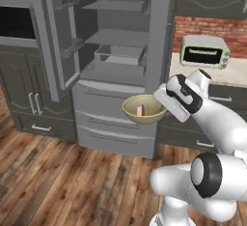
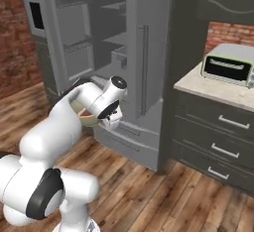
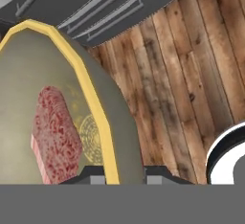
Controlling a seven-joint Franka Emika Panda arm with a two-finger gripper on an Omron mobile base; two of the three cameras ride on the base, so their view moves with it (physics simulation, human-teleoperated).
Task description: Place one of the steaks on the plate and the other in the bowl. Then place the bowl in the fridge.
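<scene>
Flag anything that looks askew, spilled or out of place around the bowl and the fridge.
Nothing is spilled or damaged. The bowl is held off the floor in front of the open fridge, the gripper with its jaws pinched on the rim. The steak leans against the bowl's inner wall rather than lying flat, but it is inside.

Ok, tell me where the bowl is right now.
The bowl is held up by the gripper clamped on its rim, in front of the open fridge above its lower drawers, with a steak inside.
</scene>
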